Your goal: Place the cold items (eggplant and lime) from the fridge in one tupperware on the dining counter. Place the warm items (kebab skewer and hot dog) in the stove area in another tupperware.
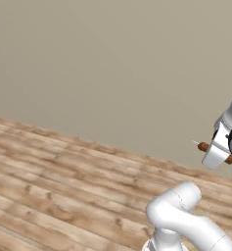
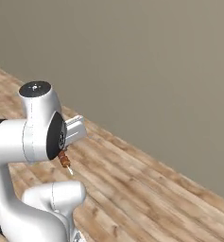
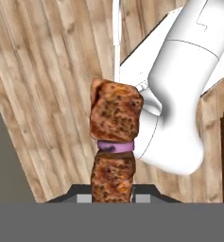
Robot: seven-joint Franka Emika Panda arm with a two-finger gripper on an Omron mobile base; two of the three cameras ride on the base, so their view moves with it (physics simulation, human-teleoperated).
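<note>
1. The hand is closed on the kebab skewer, which is carried in the air above the wooden floor.
2. Judged from this, the skewer is in transit (no tupperware in sight); placing it remains.
3. No readable writing or labels.

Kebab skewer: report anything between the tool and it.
Nothing stands between them. The tool is shut on the kebab skewer, whose meat chunks stick out past the fingertips, carried above the wood floor.
</note>
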